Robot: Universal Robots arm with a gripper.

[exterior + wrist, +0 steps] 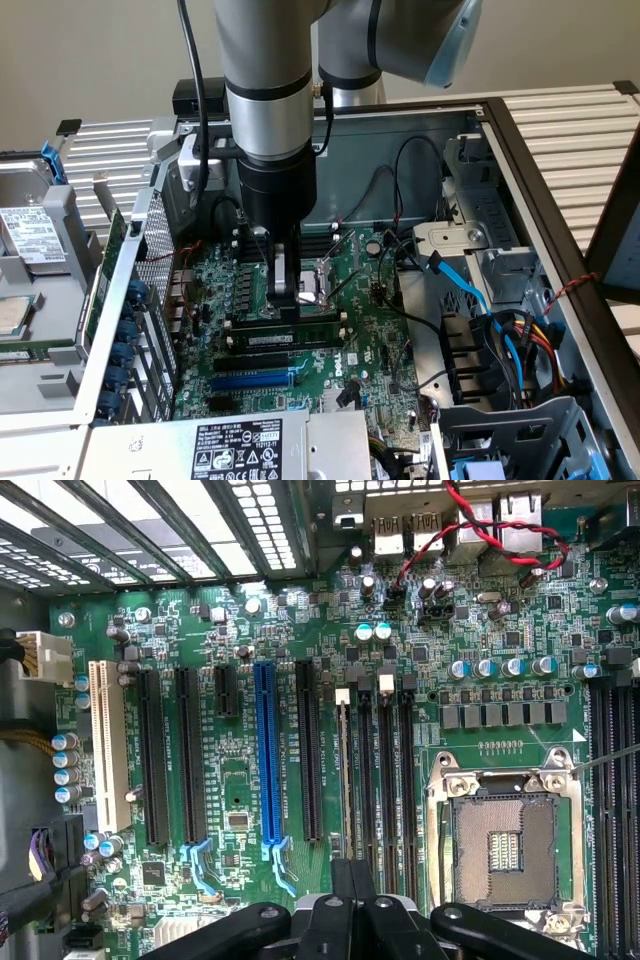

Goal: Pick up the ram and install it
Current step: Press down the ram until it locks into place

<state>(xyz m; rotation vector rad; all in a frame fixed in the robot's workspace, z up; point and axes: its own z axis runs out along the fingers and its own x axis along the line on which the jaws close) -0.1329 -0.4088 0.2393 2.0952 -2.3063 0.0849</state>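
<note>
- Hanging over the open computer case (pixel 505 130), the arm's gripper (pixel 284 290) points straight down at the motherboard (pixel 370 340); its fingers are pressed together with no gap between the tips, and nothing is held in them
- the fingertips sit right at the upper edge of the ram (pixel 290 338), at or just above it; I cannot tell whether they touch it
- the ram, a narrow green stick with a white label, stands on edge in one of the long black memory slots (pixel 275 352), running across the exterior view from left to right; the empty CPU socket (pixel 322 283) lies just behind it
- in front of the ram in the exterior view lies a blue expansion slot (pixel 252 380); nearer still, a power supply (pixel 240 445) with a white label
- in the wrist view the closed gripper (pixel 354 905) hovers over the row of black slots, with the ram's thin top edge (pixel 347 770) showing in one slot; the CPU socket (pixel 503 845) sits beside them and the blue slot (pixel 267 750) lies further off
</note>
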